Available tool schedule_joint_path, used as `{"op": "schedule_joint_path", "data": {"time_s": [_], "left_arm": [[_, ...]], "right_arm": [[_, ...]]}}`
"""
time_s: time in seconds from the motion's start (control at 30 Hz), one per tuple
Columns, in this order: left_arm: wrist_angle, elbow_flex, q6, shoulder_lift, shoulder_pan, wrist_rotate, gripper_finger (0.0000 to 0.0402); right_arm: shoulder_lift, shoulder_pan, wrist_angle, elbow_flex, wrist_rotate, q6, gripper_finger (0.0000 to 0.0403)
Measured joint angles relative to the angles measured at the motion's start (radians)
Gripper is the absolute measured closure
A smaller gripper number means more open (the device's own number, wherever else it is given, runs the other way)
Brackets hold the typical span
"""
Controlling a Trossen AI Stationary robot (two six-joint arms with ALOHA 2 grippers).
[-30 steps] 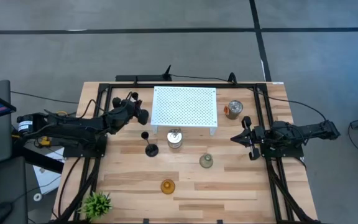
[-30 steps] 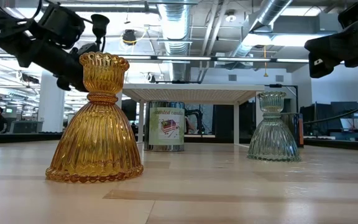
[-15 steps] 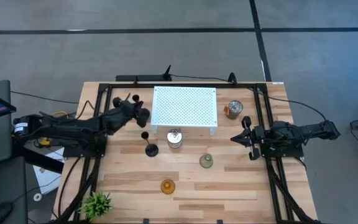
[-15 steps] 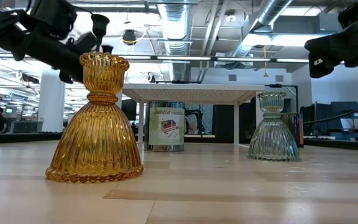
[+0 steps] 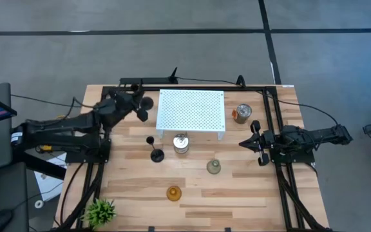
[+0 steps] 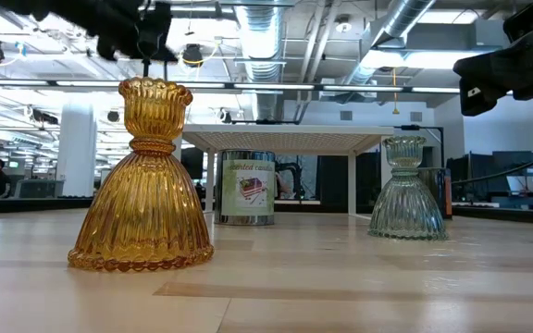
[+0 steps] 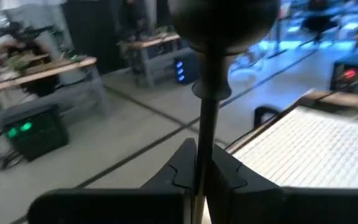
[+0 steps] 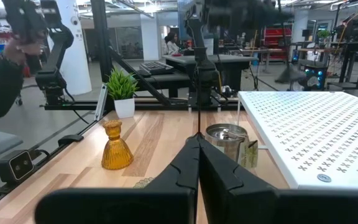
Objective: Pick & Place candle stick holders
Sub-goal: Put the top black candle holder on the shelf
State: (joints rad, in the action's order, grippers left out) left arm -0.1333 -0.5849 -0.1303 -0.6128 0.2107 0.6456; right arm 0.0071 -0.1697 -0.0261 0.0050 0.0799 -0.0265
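My left gripper (image 5: 134,106) is up above the table's far left, beside the white rack, shut on a black candle stick holder (image 7: 207,118) with a slim stem; it also shows at the top of the low view (image 6: 146,32). The second black holder (image 5: 154,153) stands on its disc base in front of the rack. The pale-green glass holder (image 5: 213,167) and the amber glass holder (image 5: 173,193) stand on their wide bases nearer the front. My right gripper (image 5: 253,143) is shut and empty, hovering at the right. My left gripper pinches the black holder's slim stem (image 7: 205,146) between its two fingers (image 7: 183,167). The stem runs on past the fingertips to a round dark end (image 7: 222,18). The holder is lifted clear of the table.
A white perforated rack (image 5: 190,111) stands at the far middle, with a tin can (image 5: 181,145) at its front edge and another can (image 5: 242,113) to its right. A small potted plant (image 5: 98,209) sits at the near left corner. Bare wood lies along the front.
My left gripper has risen and drawn back toward the table's far left with the black holder in its hold, carrying it higher above the table. My right arm has kept still.
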Motion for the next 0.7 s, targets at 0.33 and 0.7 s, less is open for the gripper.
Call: {"op": "schedule_joint_path", "data": {"time_s": [0.33, 0.7], "left_arm": [[0.004, -0.226, 0.007, -0.248, 0.021, -0.178, 0.0389], [0.005, -0.443, 0.110, -0.541, 0.203, -0.444, 0.0389]], "right_arm": [[0.000, 0.000, 0.000, 0.000, 0.003, 0.000, 0.0403], [0.000, 0.000, 0.000, 0.000, 0.001, 0.000, 0.0403]]}}
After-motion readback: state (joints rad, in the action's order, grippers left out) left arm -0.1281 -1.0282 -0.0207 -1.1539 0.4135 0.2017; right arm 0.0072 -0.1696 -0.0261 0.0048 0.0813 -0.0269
